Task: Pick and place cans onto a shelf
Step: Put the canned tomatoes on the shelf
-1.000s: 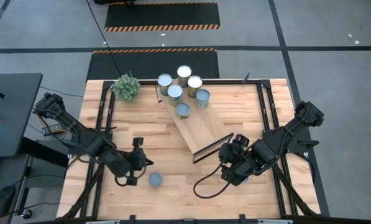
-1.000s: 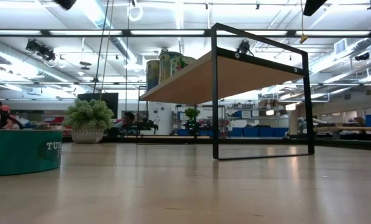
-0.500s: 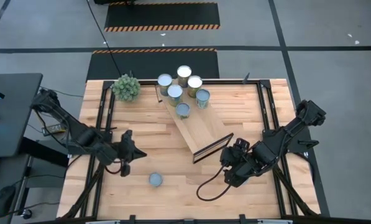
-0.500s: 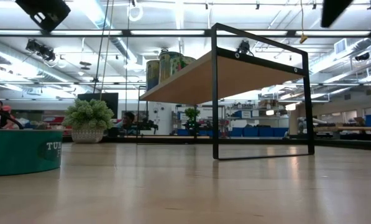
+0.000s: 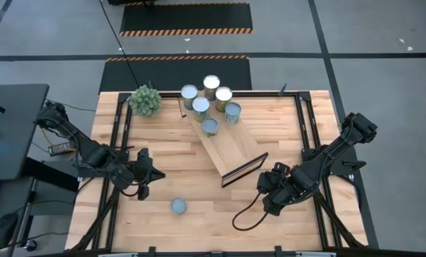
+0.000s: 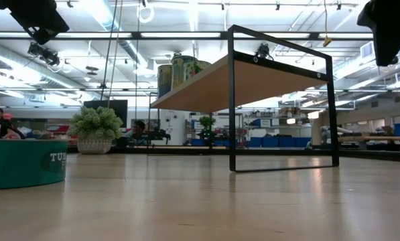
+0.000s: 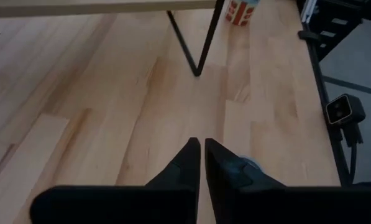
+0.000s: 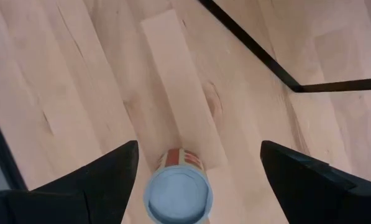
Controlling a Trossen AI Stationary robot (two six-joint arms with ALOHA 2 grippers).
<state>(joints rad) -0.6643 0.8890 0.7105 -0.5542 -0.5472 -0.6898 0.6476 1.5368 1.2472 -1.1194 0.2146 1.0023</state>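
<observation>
Several cans (image 5: 211, 86) stand on their bases on the far end of the light-wood shelf (image 5: 230, 146), a raised plank on dark frames (image 6: 280, 100). A teal-sided can (image 5: 178, 206) stands alone near the front edge and shows at the left of the low view (image 6: 22, 164). My left gripper (image 5: 147, 178) is shut and empty, left of that can (image 7: 202, 146). My right gripper (image 5: 268, 191) is open above the table beside the shelf's near end. In its wrist view (image 8: 199, 149) a can with a pale top and a reddish side (image 8: 178, 191) stands upright between the spread fingers, apart from both.
A green spiky plant ball (image 5: 145, 100) sits at the far left of the table. Dark rails (image 5: 305, 135) run along the table's sides. A black cable (image 5: 245, 214) loops on the wood by my right gripper. Bare wood lies between the two grippers.
My left gripper has drawn back from beside the lone teal can, toward the table's left and far edges. The can has stayed in place. My right gripper has come down and shifted a little toward the table's right and near edges.
</observation>
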